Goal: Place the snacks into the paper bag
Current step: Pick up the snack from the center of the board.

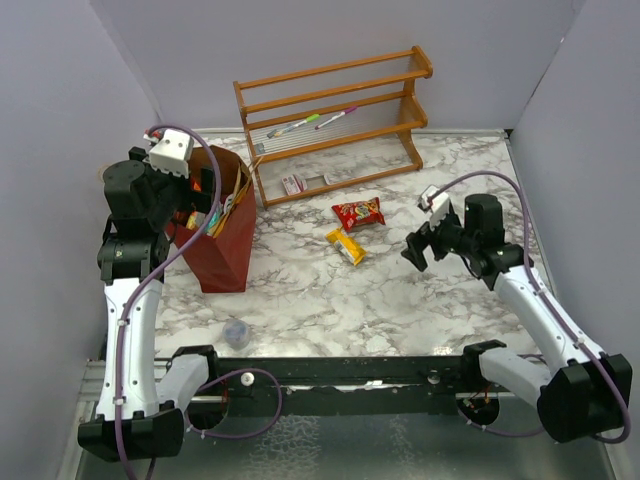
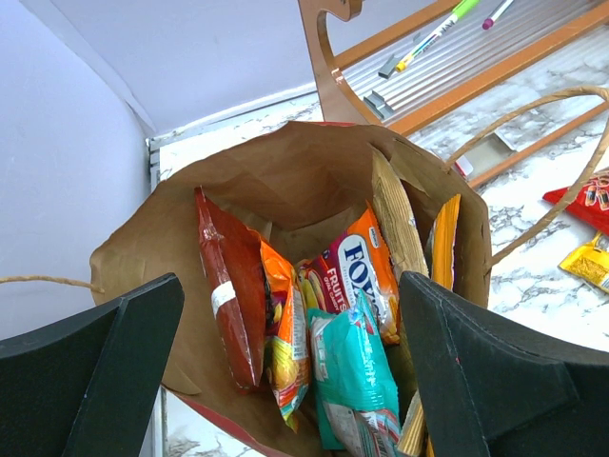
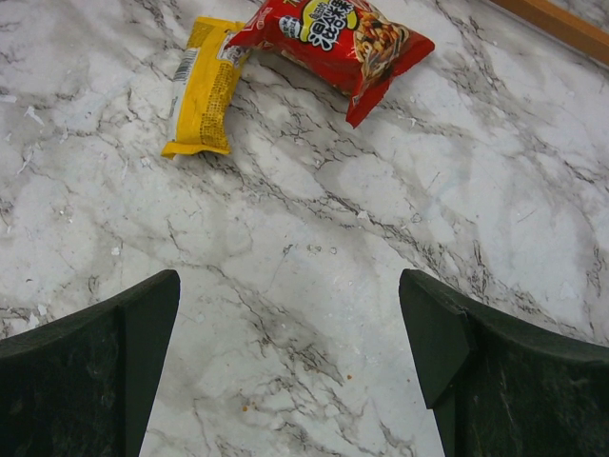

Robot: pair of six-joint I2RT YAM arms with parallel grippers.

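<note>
Left gripper (image 2: 290, 314) hangs directly over the open mouth of the bag, jaws spread wide, nothing between them. Right gripper (image 3: 288, 286) is likewise fully spread and empty, poised over bare table to the right of two loose packets.

Findings, by size:

1. Table (image 1: 400, 300): marbled white and grey, walled on three sides.
2. Rack (image 1: 335, 110): wooden, slatted, standing at the far edge.
3. Bag (image 1: 222, 250): dark red outside, brown inside, upright on the left part of the table, near the rack's left end. Its mouth is open and its thin loop handles fall outward.
4. Contents of the bag, seen from the left wrist view, all standing on end:
   - gold chip bag (image 2: 400, 219) against the right wall, with an orange-yellow edge (image 2: 445, 238) just beside it;
   - dark-red packet (image 2: 233, 295) at the left;
   - orange packet (image 2: 281, 333) touching it;
   - lettered orange packet (image 2: 366, 267) in the middle;
   - teal packet (image 2: 352, 371) in front of that.
5. Outside the bag: red packet (image 3: 333, 38) and yellow packet (image 3: 202, 90) lie flat on the table between bag and right gripper, the red one's corner overlapping the yellow one's end.
6. Cup (image 1: 236, 333): small, clear, near the front edge, in front of the bag.
7. Green marker (image 1: 295, 125) and pink marker (image 1: 335, 117): lying on one rack shelf.
</note>
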